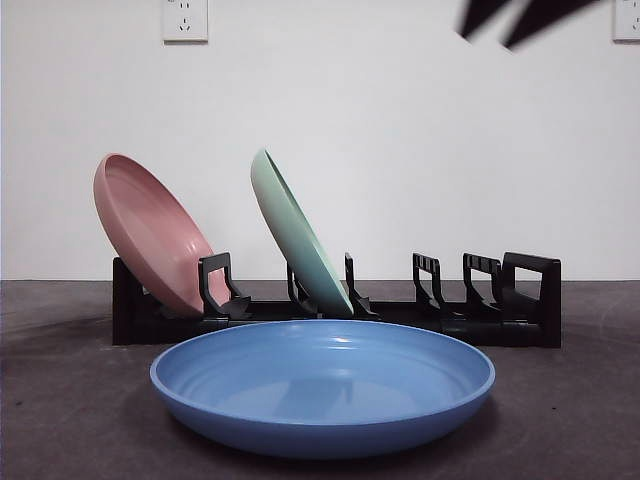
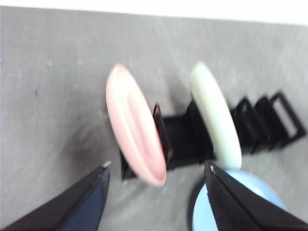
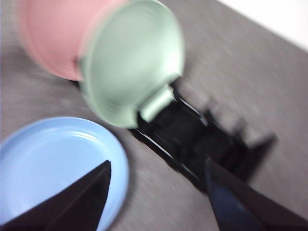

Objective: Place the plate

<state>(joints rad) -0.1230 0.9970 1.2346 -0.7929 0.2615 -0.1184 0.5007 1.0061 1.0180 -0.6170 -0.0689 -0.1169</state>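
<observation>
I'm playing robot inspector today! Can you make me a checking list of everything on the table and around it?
Surface: dark grey table, matte.
Job's things: blue plate lies flat in front of the black rack; pink plate and green plate stand tilted in rack slots; the other slots are free.
Clutter: nothing seen.
Grippers: left gripper open, holding nothing, above the rack's pink-plate end; right gripper open, holding nothing, above the blue plate and rack.
Cables: nothing seen.
Surroundings: white wall with two sockets.
</observation>
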